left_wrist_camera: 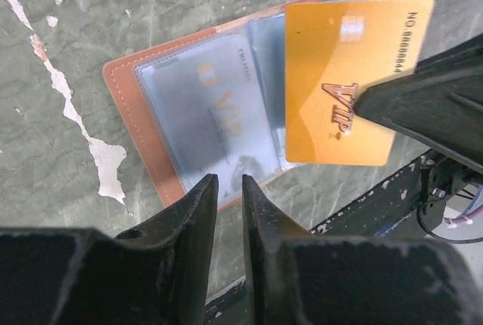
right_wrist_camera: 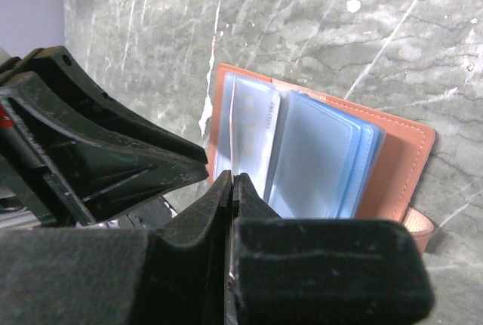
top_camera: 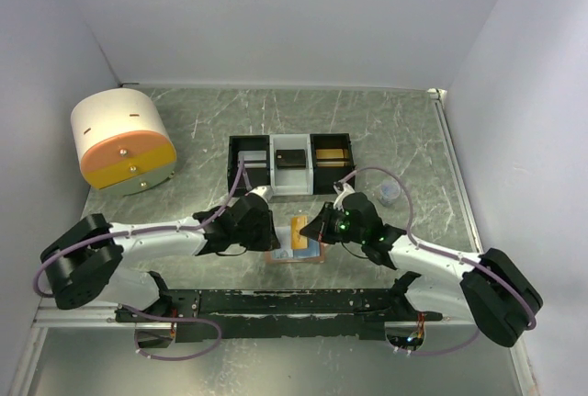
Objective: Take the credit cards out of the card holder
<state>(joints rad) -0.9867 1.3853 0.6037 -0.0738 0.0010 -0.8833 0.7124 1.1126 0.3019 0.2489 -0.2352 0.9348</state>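
Observation:
The salmon-orange card holder (top_camera: pixel 296 254) lies open on the table, its light blue and clear sleeves facing up. It also shows in the left wrist view (left_wrist_camera: pixel 124 91) and the right wrist view (right_wrist_camera: pixel 404 151). My right gripper (top_camera: pixel 314 231) (right_wrist_camera: pixel 232 178) is shut on a gold VIP card (left_wrist_camera: pixel 332 76) and holds it edge-up (right_wrist_camera: pixel 232 125) above the holder (top_camera: pixel 300 233). A grey VIP card (left_wrist_camera: pixel 211 110) sits inside a clear sleeve. My left gripper (top_camera: pixel 269 242) (left_wrist_camera: pixel 229 183) is at the holder's near-left edge, its jaws a narrow gap apart and empty.
A black-and-white three-compartment tray (top_camera: pixel 290 164) stands behind the holder, with dark and gold items in it. A round white-and-orange container (top_camera: pixel 124 139) is at the far left. A small clear cup (top_camera: pixel 390 193) lies to the right. A black rail (top_camera: pixel 276 302) runs along the near edge.

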